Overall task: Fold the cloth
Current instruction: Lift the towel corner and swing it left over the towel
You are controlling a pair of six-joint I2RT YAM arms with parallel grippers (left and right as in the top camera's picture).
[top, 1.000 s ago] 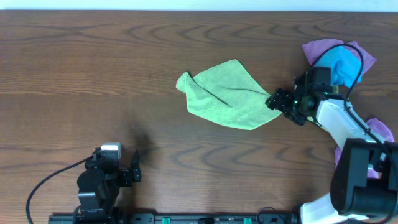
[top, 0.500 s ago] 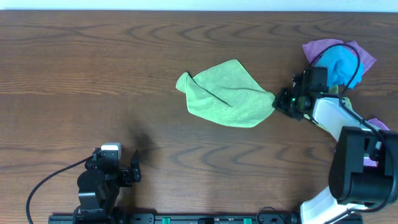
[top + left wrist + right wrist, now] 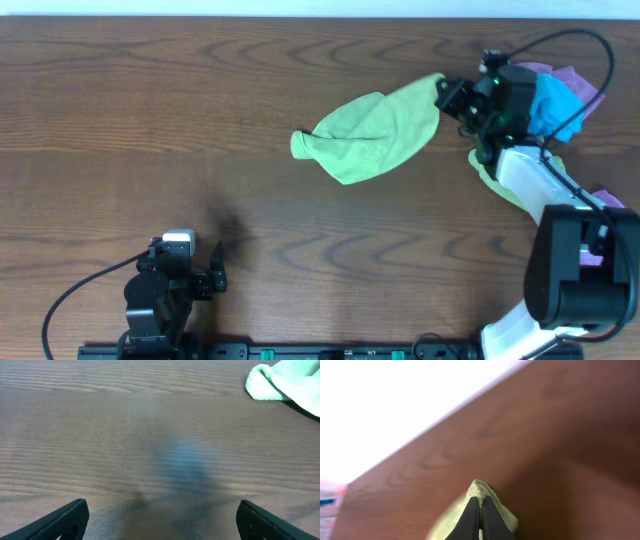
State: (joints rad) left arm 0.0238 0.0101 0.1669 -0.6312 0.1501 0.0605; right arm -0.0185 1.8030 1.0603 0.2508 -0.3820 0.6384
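Green cloth (image 3: pixel 372 140) lies on the wooden table (image 3: pixel 150 120), and one corner of it is clamped between the closed jaws of the right pincer (image 3: pixel 447 95). The right wrist view confirms this: the two fingers meet on a thin folded edge (image 3: pixel 478 490) with no gap between them.

From this pincer the cloth stretches away to its left and a little toward the robot's base. So the long axis runs from the held corner to a rounded, bunched end (image 3: pixel 300 145). I judge that the next move depends on this line, because the held corner must travel along it to reach the far end.

The left pincer (image 3: pixel 162 510) stands with its fingers wide apart and holds nothing. It is well apart from the cloth (only the bunched end (image 3: pixel 265 385) shows at the top right of its view), so the right arm is clearly nearer.

Some things are hard to read:
- How many layers the cloth has I cannot tell.
- The wrist view is half washed out in white.
- Just behind the right pincer lies a purple and blue pile (image 3: pixel 555 100), partly covered by the arm.
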